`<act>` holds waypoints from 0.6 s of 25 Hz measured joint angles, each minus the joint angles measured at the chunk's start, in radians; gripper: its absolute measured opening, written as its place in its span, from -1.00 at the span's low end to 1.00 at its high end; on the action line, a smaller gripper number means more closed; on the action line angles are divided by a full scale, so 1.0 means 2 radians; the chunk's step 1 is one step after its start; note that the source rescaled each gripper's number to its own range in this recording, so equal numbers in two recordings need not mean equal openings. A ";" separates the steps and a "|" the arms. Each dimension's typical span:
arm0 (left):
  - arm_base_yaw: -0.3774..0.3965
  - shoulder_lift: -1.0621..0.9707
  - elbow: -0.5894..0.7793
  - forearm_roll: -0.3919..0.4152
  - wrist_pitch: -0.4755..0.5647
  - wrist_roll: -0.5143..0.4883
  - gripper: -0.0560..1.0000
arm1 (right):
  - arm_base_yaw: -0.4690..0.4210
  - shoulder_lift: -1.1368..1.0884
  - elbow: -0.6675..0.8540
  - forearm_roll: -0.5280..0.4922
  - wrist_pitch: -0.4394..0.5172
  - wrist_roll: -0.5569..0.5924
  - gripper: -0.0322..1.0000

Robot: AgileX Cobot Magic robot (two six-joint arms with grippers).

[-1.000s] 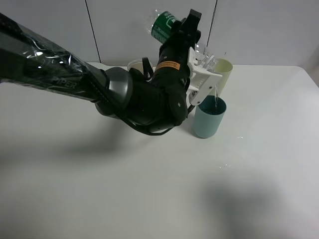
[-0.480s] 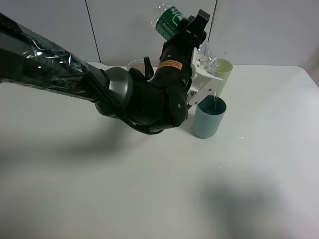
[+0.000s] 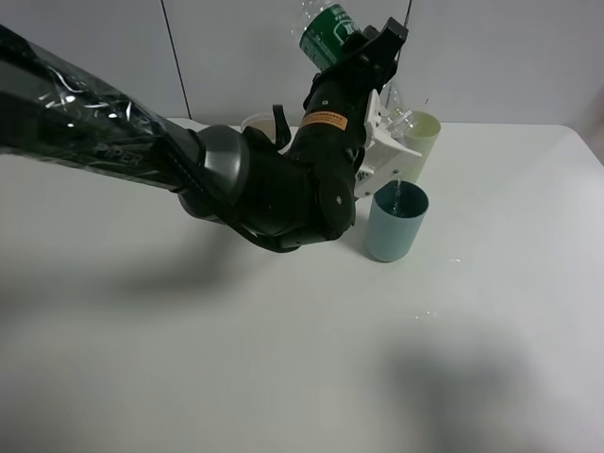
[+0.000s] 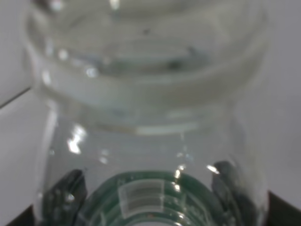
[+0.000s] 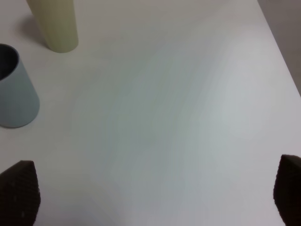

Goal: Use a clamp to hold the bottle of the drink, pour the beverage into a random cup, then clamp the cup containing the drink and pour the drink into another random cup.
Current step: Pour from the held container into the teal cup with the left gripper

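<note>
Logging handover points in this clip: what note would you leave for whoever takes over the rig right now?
Left gripper: shut on the bottle, tipped mouth-down above the teal cup; a thin stream seems to fall in.
Right gripper: open, empty, over the table.
Pale yellow cup stands behind the teal cup; white cup behind the left arm.
Done: bottle grasped, first pour under way.
Left: clamp the teal cup, pour into another cup.

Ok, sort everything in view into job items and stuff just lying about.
Job items: bottle, teal cup under its mouth, pale yellow cup, white cup behind the arm.
Lying about: only spilled drops on the table.
</note>
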 joint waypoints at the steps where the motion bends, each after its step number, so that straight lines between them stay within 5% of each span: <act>1: 0.000 -0.001 0.000 0.004 0.000 0.005 -0.75 | 0.000 0.000 0.000 0.000 0.000 0.000 1.00; 10: 0.000 -0.019 0.000 0.024 0.000 0.016 -0.75 | 0.000 0.000 0.000 0.000 0.000 0.000 1.00; 15: 0.000 -0.022 0.000 -0.027 0.005 -0.040 -0.75 | 0.000 0.000 0.000 0.000 0.000 0.000 1.00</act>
